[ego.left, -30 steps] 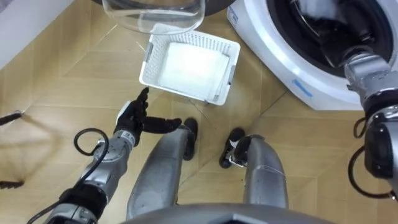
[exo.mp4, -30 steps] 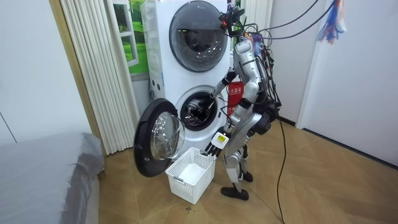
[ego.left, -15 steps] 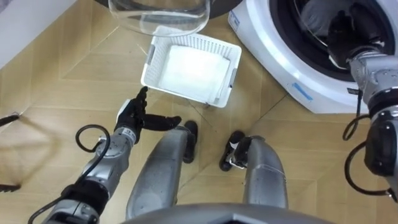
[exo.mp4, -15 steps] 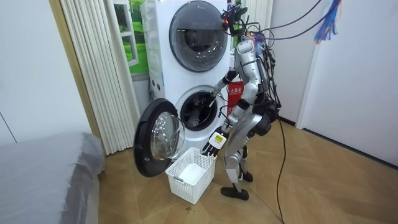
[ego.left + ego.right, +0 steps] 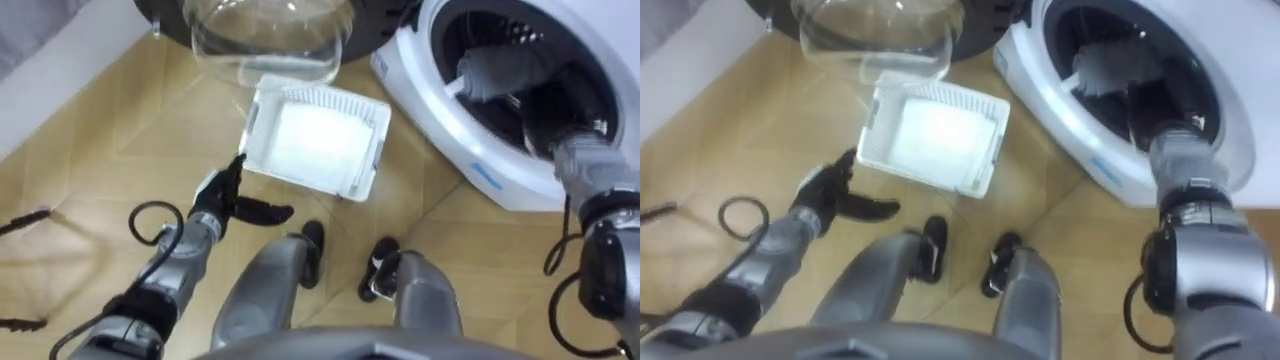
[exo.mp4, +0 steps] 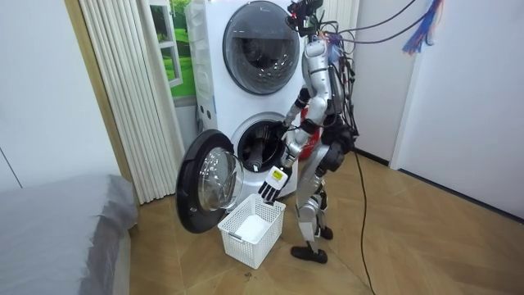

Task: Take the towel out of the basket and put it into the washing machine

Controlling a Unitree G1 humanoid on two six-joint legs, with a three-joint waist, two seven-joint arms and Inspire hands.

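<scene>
A grey towel (image 5: 497, 70) lies inside the drum of the lower washing machine (image 5: 470, 150), near the front lip of the opening. My right arm reaches into that drum. My right hand (image 5: 552, 128) sits in the dark just below and right of the towel. I cannot tell whether it touches the cloth. My left hand (image 5: 226, 190) hangs open over the floor, left of the white basket (image 5: 372, 160), and holds nothing. In the room view I stand upright before the machine (image 6: 260, 143), with my left hand (image 6: 273, 184) above the basket (image 6: 246, 242).
The machine's round glass door (image 5: 265, 35) stands open to my front left, just beyond the basket. A second machine (image 6: 258, 37) is stacked on top. A curtain (image 6: 123, 90) and a grey bed (image 6: 57, 229) fill the room view's left. Wooden floor lies around my feet.
I have straightened up from a lean, so both eye views have shifted and more of the drum and the towel shows. My left hand has swung slightly outward over the basket.
</scene>
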